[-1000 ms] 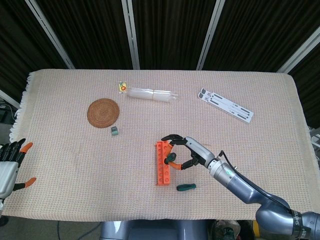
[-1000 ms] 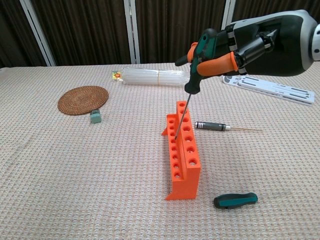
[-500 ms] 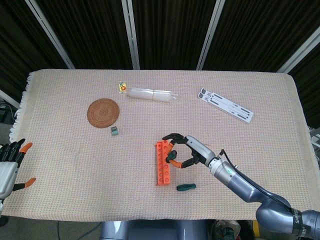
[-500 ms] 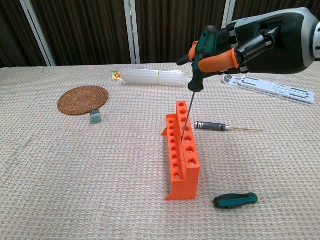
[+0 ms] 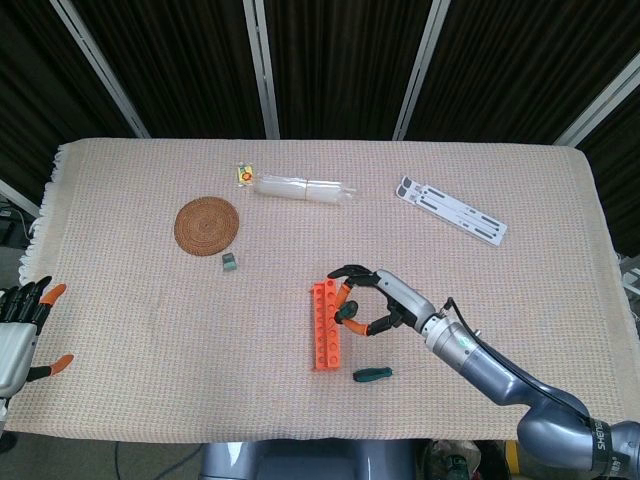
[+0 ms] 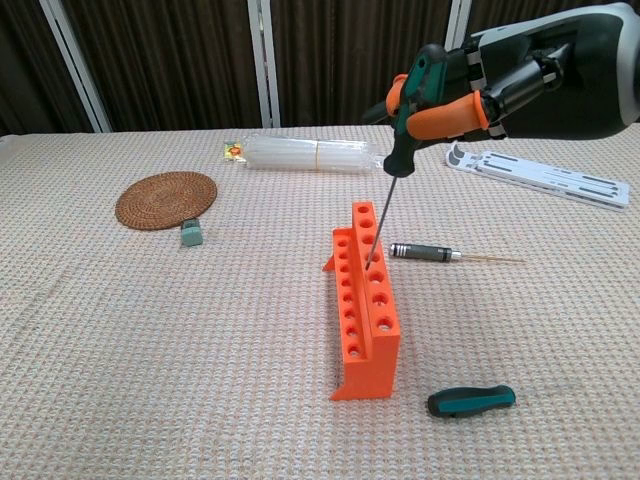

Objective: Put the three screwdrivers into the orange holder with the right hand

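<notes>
Nearest the robot, at the table's front edge, the left hand [image 5: 18, 330] rests idle with its fingers spread and nothing in them, fitting a task given to the other arm. Just ahead in the chest view lies a short green-handled screwdriver [image 6: 471, 400] flat on the woven cloth [image 6: 150, 330], just beside the front end of the orange holder [image 6: 366, 320] and not touching it; it probably waits its turn. The holder stands upright as a stepped block with two rows of round holes, and every hole that shows looks empty, so by the look of it none of the three tools is seated yet. Above it the right hand [image 6: 500, 85] grips a green-and-black-handled screwdriver [image 6: 400, 140] by the handle, fingers wrapped around it, the shaft pointing down with a slight tilt and its tip close over a hole in the upper row near the far end; whether the tip has entered cannot be told. Holding it near vertical suits a straight drop into the hole. Just right of the holder a slim black-handled screwdriver [image 6: 440, 253] lies flat, near but apart. Farther back sit a small grey-green block [image 6: 191, 234], a round woven coaster [image 6: 166, 199], a clear plastic bundle [image 6: 310, 155] and a white slotted stand [image 6: 545, 175], well apart from the work.
</notes>
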Controlling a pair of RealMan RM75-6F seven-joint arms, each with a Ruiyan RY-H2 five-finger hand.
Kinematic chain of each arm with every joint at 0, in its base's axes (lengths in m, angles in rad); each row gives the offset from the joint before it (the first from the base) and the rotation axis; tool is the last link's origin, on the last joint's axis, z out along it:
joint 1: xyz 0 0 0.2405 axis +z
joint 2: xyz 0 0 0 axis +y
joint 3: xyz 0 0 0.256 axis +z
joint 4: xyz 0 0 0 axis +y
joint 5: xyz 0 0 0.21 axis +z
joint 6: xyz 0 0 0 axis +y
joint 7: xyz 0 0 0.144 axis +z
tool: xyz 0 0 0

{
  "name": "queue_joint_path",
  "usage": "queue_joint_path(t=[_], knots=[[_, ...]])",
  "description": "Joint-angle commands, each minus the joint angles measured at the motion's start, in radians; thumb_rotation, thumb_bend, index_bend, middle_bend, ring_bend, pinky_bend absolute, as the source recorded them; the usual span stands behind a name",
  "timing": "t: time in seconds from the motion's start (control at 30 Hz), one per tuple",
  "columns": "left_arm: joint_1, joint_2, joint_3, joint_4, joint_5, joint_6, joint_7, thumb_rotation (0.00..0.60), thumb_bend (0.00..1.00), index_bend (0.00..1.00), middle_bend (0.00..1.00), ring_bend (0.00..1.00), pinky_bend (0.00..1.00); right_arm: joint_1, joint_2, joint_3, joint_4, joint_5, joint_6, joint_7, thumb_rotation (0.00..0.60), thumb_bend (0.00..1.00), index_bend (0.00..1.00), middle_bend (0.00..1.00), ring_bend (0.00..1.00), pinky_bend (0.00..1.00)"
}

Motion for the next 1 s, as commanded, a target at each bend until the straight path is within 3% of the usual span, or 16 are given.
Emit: queue_joint_path(t=[0.03,0.6,1.0], knots=[[0.0,0.002,0.001,-0.002,0.0,-0.001,0.0,0.6,0.02,0.1,0.0,0.0,0.0,0.004,-0.001,-0.004,0.005,-0.004,-0.001,0.008,0.6,0.37,0.61,0.16,0.0,0.0],[0.002,0.006,0.007,-0.005,0.002,-0.006,-0.006,0.6,0.02,0.1,0.0,0.0,0.0,0.021,-0.031,-0.048,0.039,-0.042,0.008,0.022,0.6,0.37,0.61,0.16,0.0,0.0],[0.004,0.002,0.015,0.012,0.003,-0.015,-0.028,0.6,0.02,0.1,0.0,0.0,0.0,0.036,-0.133,-0.134,0.086,-0.031,0.126,-0.173,0.6,0.37,0.61,0.16,0.0,0.0]])
